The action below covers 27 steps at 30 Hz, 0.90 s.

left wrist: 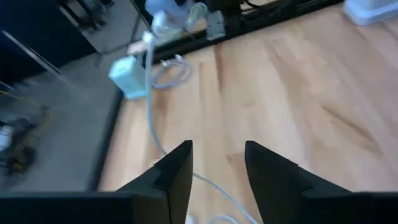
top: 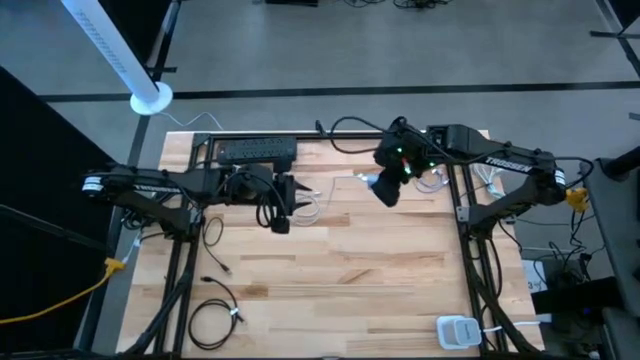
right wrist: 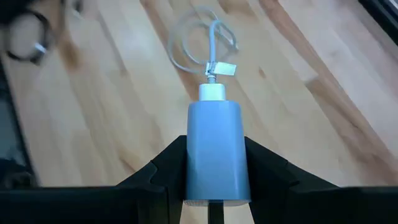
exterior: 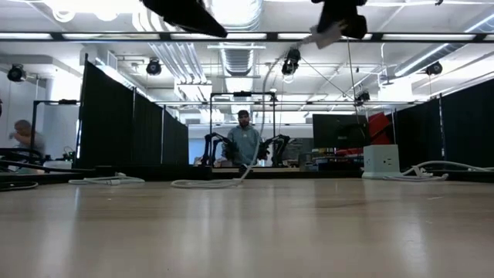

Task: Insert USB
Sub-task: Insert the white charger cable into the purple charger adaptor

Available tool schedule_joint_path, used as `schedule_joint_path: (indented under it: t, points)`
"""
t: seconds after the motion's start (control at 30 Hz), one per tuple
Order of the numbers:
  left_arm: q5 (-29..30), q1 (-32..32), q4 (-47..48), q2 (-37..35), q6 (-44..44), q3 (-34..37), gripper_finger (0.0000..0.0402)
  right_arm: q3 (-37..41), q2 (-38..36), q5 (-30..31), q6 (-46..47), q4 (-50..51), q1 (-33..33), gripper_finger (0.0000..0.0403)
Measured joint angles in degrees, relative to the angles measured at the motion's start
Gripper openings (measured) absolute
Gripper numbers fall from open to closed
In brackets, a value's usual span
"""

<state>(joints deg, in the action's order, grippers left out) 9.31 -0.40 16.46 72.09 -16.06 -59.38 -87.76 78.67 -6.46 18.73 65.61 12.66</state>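
From above, the right hand is held over the far part of the wooden surface and grips a pale blue charger block. The left hand is well apart from it, near the other side, just beside a loose coil of white cable.

In the low view, the right hand hangs high above the surface with the charger block in it, and the white cable lies on the surface below, rising toward it.

In the left wrist view, the two dark fingers stand apart with nothing between them; the white cable passes just beyond them on the wood, and the charger block shows far ahead.

In the right wrist view, the fingers are closed on both sides of the charger block. A white USB plug already sits in the end of the block away from the hand, and its cable loops down to the surface.

As a judgement, the insertion appears done, or almost done. It cannot be told whether the plug is fully home. What probably remains is setting the block down.
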Motion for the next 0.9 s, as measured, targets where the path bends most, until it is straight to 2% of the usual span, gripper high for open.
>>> schedule_joint_path:
  t: [0.17,0.33,0.43,0.53,0.63,0.73,0.8,0.9]
  points:
    - [-0.3,-0.2,2.5,-2.2,2.8,1.7,0.0108,3.7,0.2,2.3,-0.9,-1.3,-1.0,0.0116]
    - [-0.2,-0.2,11.5,-7.0,7.4,1.9,0.0093,13.5,0.0,6.6,-0.8,-6.0,-2.1,0.0116]
    - [0.1,-0.3,13.5,-10.5,9.5,1.9,0.0085,21.7,0.0,7.0,-1.5,-14.9,-2.6,0.0116]
    - [0.1,-0.3,13.0,-13.4,9.7,1.9,0.0077,30.7,0.1,8.4,-1.3,-28.1,-2.7,0.0116]
    - [0.5,-0.3,12.3,-15.9,9.8,1.9,0.0068,37.6,0.2,15.3,2.8,-37.5,-2.0,0.0116]
    - [0.6,-0.3,12.2,-17.5,10.6,1.9,0.0065,41.5,0.1,23.7,5.7,-40.9,-0.2,0.0116]
    - [0.6,-0.3,12.1,-18.2,10.6,1.9,0.0066,43.2,0.6,25.9,6.8,-40.6,1.4,0.0116]
    - [0.7,-0.3,10.9,-18.4,10.8,1.9,0.0065,45.1,1.1,26.1,9.5,-40.7,3.4,0.0116]
